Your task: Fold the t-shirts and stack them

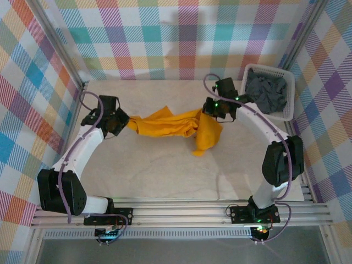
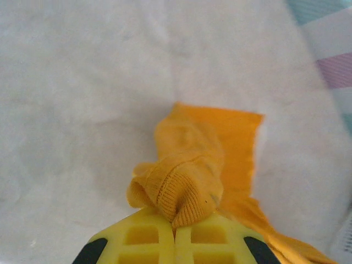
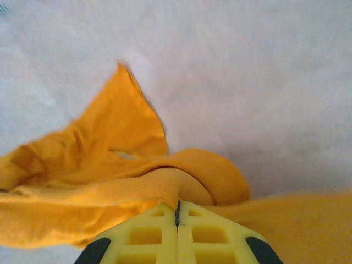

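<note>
Orange-yellow t-shirt (image 1: pixel 176 127), soft and rumpled, stretches between left tool (image 2: pixel 175 224) and right tool (image 3: pixel 177 208), both pinching it.

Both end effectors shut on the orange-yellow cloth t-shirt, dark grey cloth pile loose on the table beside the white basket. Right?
One slip: the dark slate-grey cloth pile lies inside the white slatted plastic basket, not beside it, per the top external view. The left end effector and right end effector are shut on the orange-yellow cloth t-shirt.

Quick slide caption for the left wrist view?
Left hand shut on the ribbed edge of the orange t-shirt, over the pale table.
</note>
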Motion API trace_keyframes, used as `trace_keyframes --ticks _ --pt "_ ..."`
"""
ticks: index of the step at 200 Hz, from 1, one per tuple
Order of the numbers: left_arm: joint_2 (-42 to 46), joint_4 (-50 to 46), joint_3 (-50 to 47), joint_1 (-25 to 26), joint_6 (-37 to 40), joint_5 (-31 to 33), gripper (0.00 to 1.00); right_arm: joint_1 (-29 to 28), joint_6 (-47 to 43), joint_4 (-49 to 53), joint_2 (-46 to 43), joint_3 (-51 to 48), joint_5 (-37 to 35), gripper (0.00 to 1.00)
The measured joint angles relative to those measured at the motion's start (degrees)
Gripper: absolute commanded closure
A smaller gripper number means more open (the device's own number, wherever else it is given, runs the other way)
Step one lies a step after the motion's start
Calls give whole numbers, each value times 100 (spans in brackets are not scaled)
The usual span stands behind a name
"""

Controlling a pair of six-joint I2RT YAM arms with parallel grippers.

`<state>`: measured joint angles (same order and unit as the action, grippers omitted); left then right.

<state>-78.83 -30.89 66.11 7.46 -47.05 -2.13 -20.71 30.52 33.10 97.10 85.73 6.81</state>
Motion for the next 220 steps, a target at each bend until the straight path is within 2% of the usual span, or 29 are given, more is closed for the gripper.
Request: trace_keyframes --ticks 29,55,63,66,73,78,83,89,110,137,173,196,220 --pt "79 105 369 -17 142 -122 100 79 -175 107 -219 302 -109 100" --pt "570 81 -278 -20 144 -26 100 76 -267 138 -826 -284 -166 100" --pt "748 7 -568 -28 149 24 100 76 -273 149 -992 -553 -138 93" --pt "800 -11 -673 -28 153 42 96 76 -275 146 -1049 -673 -103 86" --pt "905 -55 -922 -28 166 92 73 76 -273 160 -1119 -909 -24 74" --pt "957 -79 -1097 -28 203 129 60 76 -260 199 -1130 -1054 24 68" --pt "986 -103 -1241 -28 192 157 52 76 -291 256 -1104 -1156 63 63" --pt "997 -179 -1416 -28 201 190 48 76 -293 352 -1021 -1268 98 61" --pt "999 -461 -1770 -26 208 304 45 76 -282 566 -680 -1585 133 61" --pt "1270 -667 -1976 76 138 413 44 87 -278 791 -560 -1735 79 50" --pt "1958 -675 -2413 774 -417 291 48 101 -293 846 -540 -1598 -90 42" --pt "1937 -671 -2691 1169 -826 214 45 234 -289 774 -518 -1733 -76 42" --pt "1639 -686 -2594 1110 -953 289 44 444 -302 715 -380 -1751 -50 44"
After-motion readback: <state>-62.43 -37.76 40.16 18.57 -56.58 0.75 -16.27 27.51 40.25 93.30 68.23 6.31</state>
